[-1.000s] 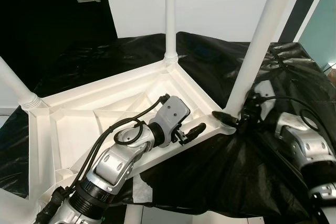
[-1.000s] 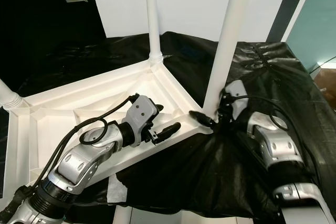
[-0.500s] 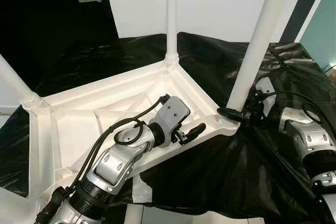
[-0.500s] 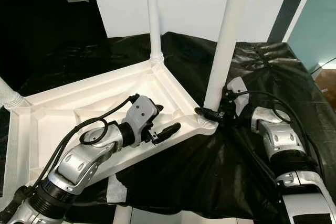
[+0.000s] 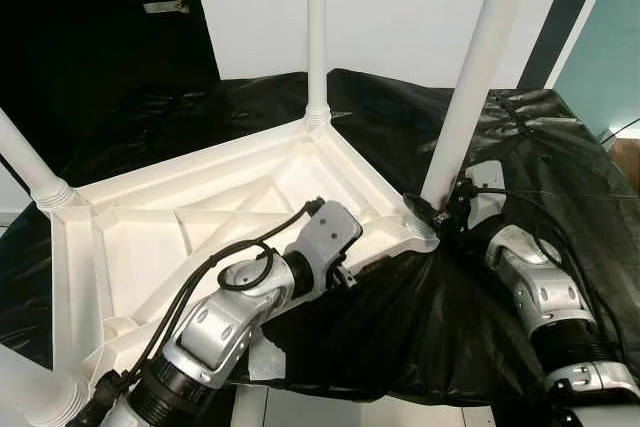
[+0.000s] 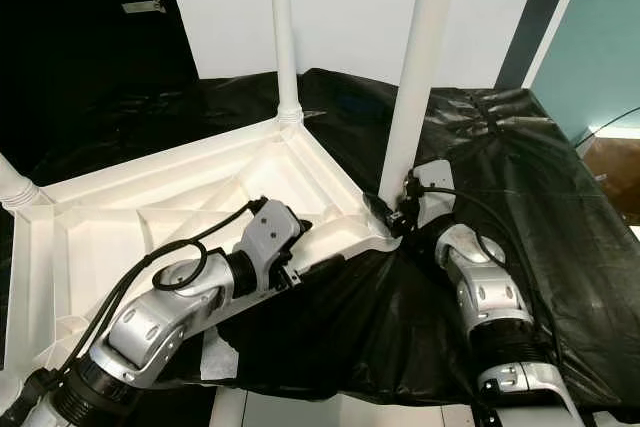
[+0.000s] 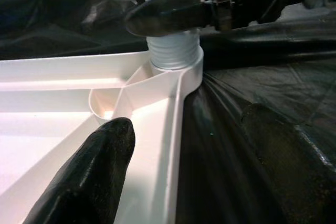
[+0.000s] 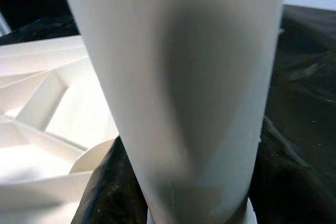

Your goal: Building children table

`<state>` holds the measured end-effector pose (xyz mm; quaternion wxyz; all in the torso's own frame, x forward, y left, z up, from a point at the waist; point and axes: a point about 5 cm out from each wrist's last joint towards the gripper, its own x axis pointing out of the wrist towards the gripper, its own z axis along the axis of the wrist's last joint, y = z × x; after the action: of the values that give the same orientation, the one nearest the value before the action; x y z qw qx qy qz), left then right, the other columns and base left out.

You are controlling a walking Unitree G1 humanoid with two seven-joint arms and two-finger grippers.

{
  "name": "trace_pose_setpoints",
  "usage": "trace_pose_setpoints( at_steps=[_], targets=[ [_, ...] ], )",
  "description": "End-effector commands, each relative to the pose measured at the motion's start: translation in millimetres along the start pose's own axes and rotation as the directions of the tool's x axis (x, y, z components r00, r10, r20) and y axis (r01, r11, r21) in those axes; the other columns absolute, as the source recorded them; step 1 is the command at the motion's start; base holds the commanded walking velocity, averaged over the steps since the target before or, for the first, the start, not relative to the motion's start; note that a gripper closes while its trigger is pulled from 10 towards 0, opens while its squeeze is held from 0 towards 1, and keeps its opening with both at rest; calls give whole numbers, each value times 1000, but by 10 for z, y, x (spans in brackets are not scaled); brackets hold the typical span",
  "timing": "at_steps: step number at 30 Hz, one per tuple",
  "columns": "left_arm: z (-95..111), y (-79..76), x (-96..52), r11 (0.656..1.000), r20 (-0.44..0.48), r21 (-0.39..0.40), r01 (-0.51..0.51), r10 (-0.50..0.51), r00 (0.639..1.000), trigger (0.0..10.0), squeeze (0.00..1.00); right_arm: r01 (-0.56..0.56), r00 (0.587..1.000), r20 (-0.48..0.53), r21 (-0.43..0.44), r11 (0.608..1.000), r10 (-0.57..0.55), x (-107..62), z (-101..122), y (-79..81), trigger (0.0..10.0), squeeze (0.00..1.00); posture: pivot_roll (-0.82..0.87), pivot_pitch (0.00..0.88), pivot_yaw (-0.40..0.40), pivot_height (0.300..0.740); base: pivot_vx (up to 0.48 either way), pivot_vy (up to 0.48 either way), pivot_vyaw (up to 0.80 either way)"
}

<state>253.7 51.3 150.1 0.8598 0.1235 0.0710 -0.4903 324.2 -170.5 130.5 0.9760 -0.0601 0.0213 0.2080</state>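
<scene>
The white table top [image 5: 190,217] lies upside down on the black-covered bench [image 5: 560,147], and the right gripper [image 6: 393,215], jaws clamped on the near leg [image 5: 470,77], has pulled in closer, while the left gripper [image 7: 184,156], jaws apart, straddles the rim, not yet holding it.
</scene>
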Motion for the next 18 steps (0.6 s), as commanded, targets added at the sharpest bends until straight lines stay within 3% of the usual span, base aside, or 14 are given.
trace_pose_setpoints(
  at_steps=[1, 5, 7, 10, 16, 17, 18],
  targets=[
    [-16, -71, -6, 994, -14, -4, 113, -113, 994, 10000, 0, 2, 995, -97, 14, 1000, 0, -21, -215, 114, 10000, 0, -38, 0, 3, 740, 0, 0, 0],
    [-9, -74, 22, 995, -12, -4, 99, -99, 995, 10000, 0, 170, 984, -75, 99, 980, -163, 7, -240, 363, 10000, 0, -40, 0, 4, 740, 0, 0, 0],
    [-2, -73, 28, 995, -10, -4, 98, -98, 995, 10000, 0, 212, 976, -74, 116, 970, -204, 12, -239, 397, 10000, 0, -40, 0, 4, 740, 0, 0, 0],
    [7, -75, 34, 996, -12, -2, 93, -93, 996, 10000, 0, 387, 922, -71, 163, 907, -380, -1, -176, 506, 10000, 0, -43, 0, 3, 740, 0, 0, 0],
    [-24, -74, 48, 996, -40, 13, 88, -87, 995, 10000, 0, 381, 924, -70, 189, 905, -375, -12, -146, 548, 10000, 0, -48, 0, 9, 740, 0, 0, 0],
    [-42, -71, 52, 996, -55, 18, 87, -85, 995, 10000, 0, 371, 929, -61, 193, 908, -366, -23, -134, 547, 10000, 910, -47, 0, 7, 740, 0, 0, 0],
    [-54, -69, 55, 996, -65, 21, 86, -84, 994, 10000, 0, 365, 931, -55, 196, 910, -361, -30, -126, 546, 10000, 910, -47, 0, 7, 740, 0, 0, 0]
  ],
)
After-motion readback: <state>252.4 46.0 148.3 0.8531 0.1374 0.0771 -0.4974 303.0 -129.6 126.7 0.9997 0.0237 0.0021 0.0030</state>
